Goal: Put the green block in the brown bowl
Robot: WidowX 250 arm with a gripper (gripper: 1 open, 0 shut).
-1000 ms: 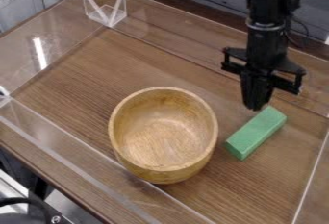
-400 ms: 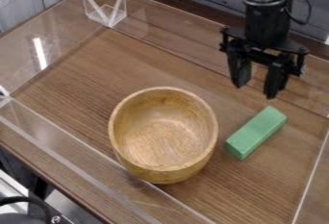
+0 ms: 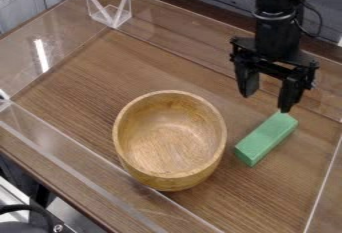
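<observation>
The green block (image 3: 267,139) lies flat on the wooden surface (image 3: 120,72), just to the right of the brown bowl (image 3: 170,138) and apart from it, with its long axis running on a diagonal from lower left to upper right. The tool (image 3: 271,92) hangs above the far end of the block, pointing down, its two dark fingers spread wide with nothing between them; it does not touch the block. The block looks like a small, stiff, matte bar, probably light foam or painted wood, so it should lift easily and not deform much, and its dull finish should give decent grip. The sensible place to take hold is across the narrow width near the middle of its length, with the fingers turned to lie square to the two long sides, so it does not swing or tip when raised. The bowl has thick walls and a wide mouth, so dropping the block in from just above the rim should be forgiving. The surface is a dark wood-grain board ringed by low clear plastic walls (image 3: 60,32); a small clear stand (image 3: 110,8) sits at the far left corner. Beyond the walls the room is dim and hard to read.
</observation>
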